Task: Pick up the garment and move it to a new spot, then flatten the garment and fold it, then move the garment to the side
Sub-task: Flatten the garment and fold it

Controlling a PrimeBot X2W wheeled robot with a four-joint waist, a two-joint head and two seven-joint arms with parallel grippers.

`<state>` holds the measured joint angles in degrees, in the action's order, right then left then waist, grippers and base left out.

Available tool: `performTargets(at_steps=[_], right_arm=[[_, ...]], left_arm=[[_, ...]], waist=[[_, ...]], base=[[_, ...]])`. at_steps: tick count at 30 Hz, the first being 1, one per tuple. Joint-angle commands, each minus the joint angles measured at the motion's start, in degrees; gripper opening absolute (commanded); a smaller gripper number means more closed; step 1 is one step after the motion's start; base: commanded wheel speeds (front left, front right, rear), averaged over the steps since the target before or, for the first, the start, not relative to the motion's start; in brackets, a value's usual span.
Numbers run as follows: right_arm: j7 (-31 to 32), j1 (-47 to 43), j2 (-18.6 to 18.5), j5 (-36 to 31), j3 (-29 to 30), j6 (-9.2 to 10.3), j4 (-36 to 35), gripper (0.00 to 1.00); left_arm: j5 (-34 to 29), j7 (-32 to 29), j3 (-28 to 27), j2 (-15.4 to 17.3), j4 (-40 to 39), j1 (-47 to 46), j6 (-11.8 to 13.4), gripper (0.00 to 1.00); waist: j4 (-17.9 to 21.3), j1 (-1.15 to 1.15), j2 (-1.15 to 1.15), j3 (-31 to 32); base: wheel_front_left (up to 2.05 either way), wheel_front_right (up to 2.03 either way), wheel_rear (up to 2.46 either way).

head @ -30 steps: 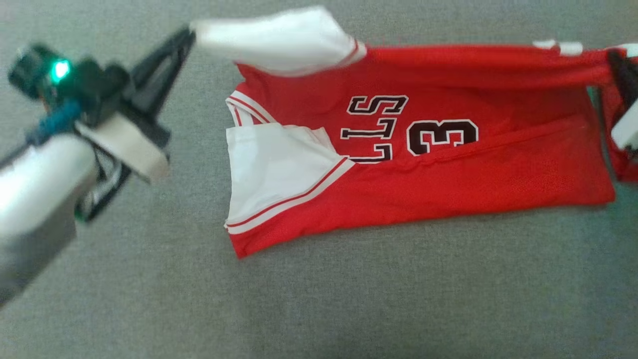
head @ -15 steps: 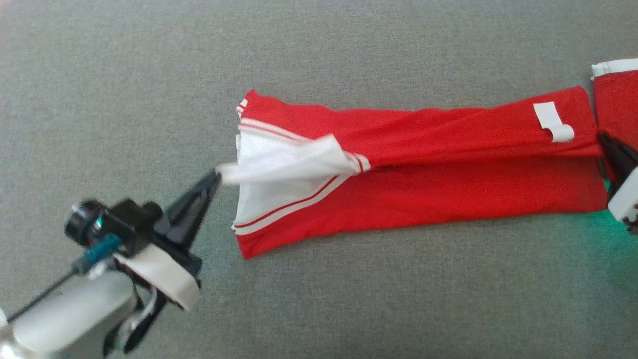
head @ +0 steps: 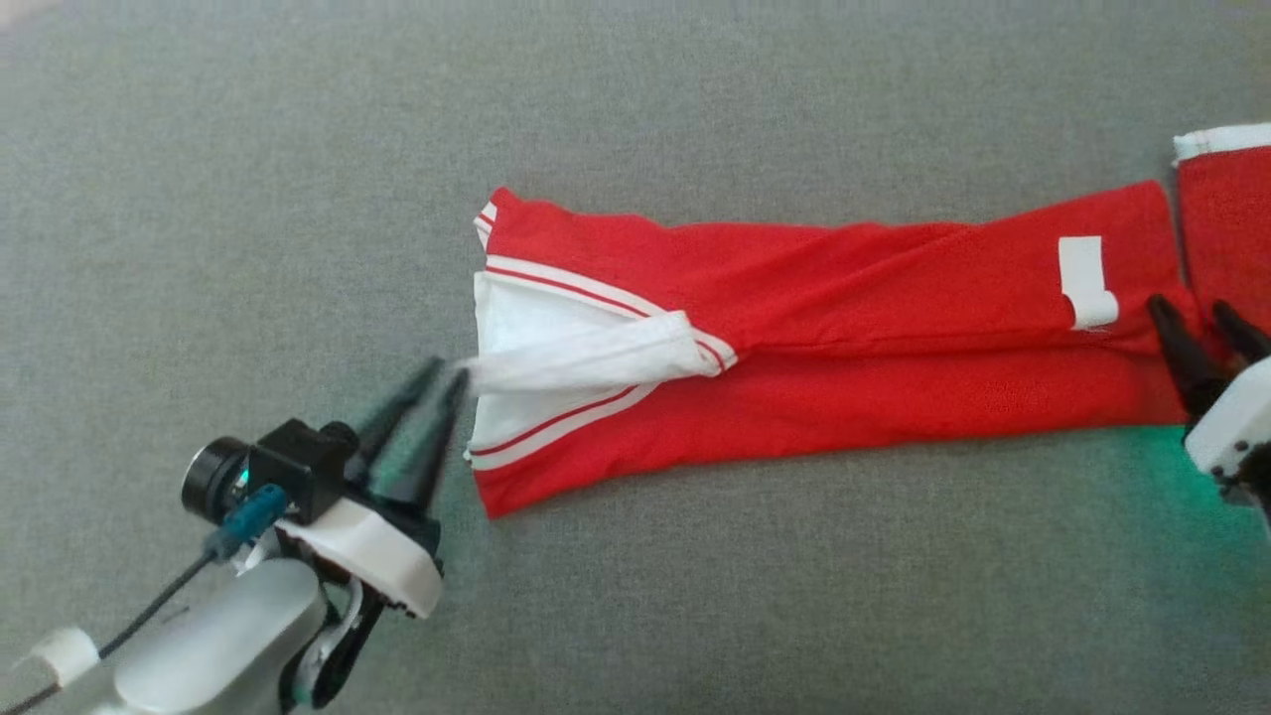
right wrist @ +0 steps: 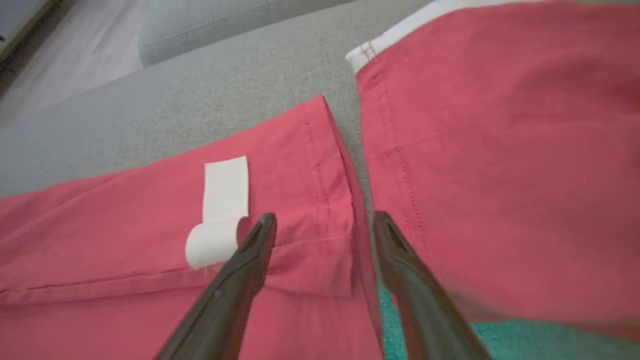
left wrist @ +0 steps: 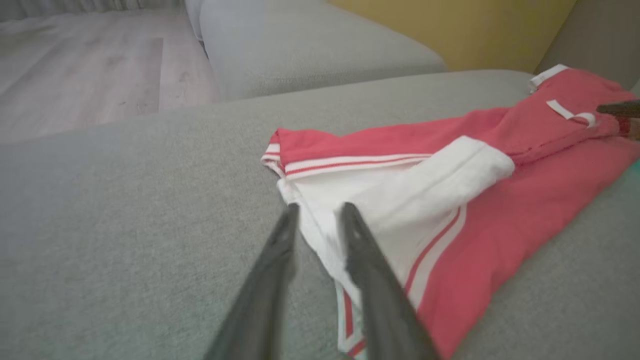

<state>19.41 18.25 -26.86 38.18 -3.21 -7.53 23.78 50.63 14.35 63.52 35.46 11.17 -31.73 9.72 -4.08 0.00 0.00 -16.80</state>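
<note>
Left gripper (head: 449, 369) at jersey (head: 894, 397) sleeve — parted, right gripper (head: 1189, 305) splayed at hem

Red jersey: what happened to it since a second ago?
The far edge of the jersey, held up by both grippers, was folded over toward the robot, hiding the number. Then the left gripper, at the white sleeve, and the right gripper, at the other end, opened their jaws. The other red garment stayed put.

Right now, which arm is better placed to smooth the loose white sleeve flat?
Left. The left gripper has its tips at the end of the white sleeve; the right gripper sits open at the jersey's far hem, beside the white tag.
</note>
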Motion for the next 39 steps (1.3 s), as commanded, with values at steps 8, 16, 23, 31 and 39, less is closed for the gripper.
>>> performTargets(at_steps=[8, 16, 23, 31, 39], right_arm=[[-5.28, -7.78, 5.53, -4.3, 6.27, 0.04, -7.08, 1.0], [-6.9, -12.01, 14.89, -12.54, 15.73, 0.04, -9.19, 1.0], [-5.22, -10.8, 17.81, -13.9, 21.4, 0.04, -4.96, 1.0], [-2.92, -6.13, 16.88, -17.67, 30.17, 0.04, 2.74, 1.0], [1.06, -1.64, 16.77, -21.43, 35.0, 0.04, 10.1, 1.0]], left_arm=[[-10.78, 0.64, -16.44, -7.43, -0.97, 8.79, 6.66, 1.0], [-24.6, 0.64, -25.06, -16.7, -4.51, 19.56, 10.41, 1.0], [-32.93, 0.64, -25.63, -20.76, -9.0, 25.12, 10.75, 1.0], [-37.57, 0.64, -25.03, -22.79, -11.46, 27.7, 10.42, 1.0], [-40.56, 0.64, -26.02, -23.94, -11.9, 28.06, 10.19, 1.0]], waist=[[-0.08, 0.0, 0.0, 5.04], [-3.11, 0.0, 0.0, 9.34], [-7.42, 0.0, 0.0, 10.81], [-10.8, 0.0, 0.0, 9.94], [-12.21, 0.0, 0.0, 8.53]], base=[[0.0, 0.0, 0.0], [0.0, 0.0, 0.0], [0.0, 0.0, 0.0], [0.0, 0.0, 0.0], [0.0, 0.0, 0.0]])
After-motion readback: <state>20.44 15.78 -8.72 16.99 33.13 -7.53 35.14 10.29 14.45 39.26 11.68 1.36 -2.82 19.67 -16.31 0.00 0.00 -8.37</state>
